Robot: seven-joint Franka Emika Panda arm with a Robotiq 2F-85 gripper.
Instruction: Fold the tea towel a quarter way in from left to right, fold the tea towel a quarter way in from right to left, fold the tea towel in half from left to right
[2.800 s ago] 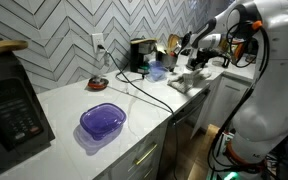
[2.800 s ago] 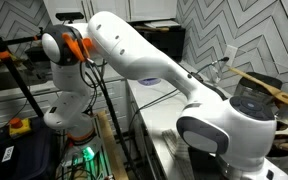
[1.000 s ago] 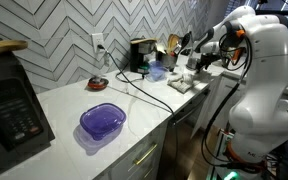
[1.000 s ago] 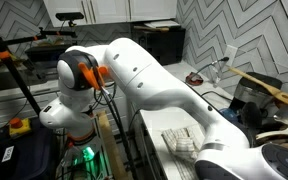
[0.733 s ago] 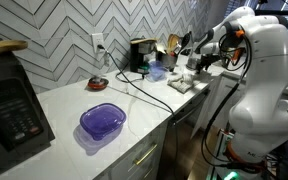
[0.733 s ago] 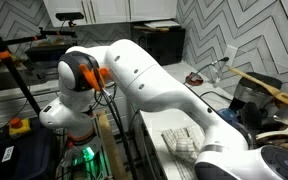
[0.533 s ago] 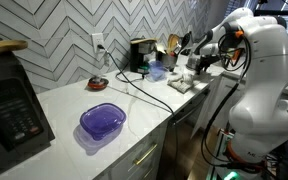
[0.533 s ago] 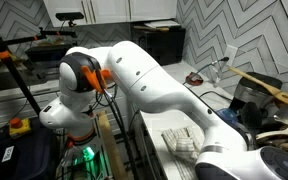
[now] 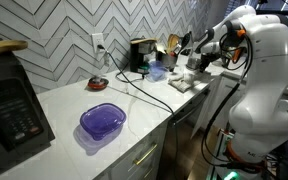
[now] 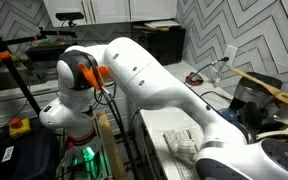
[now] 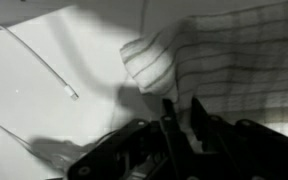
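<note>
The tea towel [image 11: 234, 60] is a pale cloth with thin dark stripes, spread across the right of the wrist view with a folded corner at its left edge. My gripper [image 11: 182, 108] comes in from the bottom of that view. Its two dark fingers stand close together at the towel's left edge, with cloth in the narrow gap between them. In an exterior view the towel [image 9: 188, 85] lies at the far end of the white counter, under the gripper [image 9: 197, 68]. In an exterior view the towel [image 10: 179, 140] shows beside the arm, whose bulk hides the gripper.
A translucent purple bowl [image 9: 102, 121] sits near the counter's front edge. A small light blue object [image 9: 156, 72] and a coffee maker [image 9: 141, 52] stand by the tiled wall. A black cable [image 9: 144, 90] crosses the counter. A microwave [image 9: 9, 100] stands at the near end.
The gripper's fingers have come together from wide open onto the towel's left edge. The arm has hardly moved in the last second.
</note>
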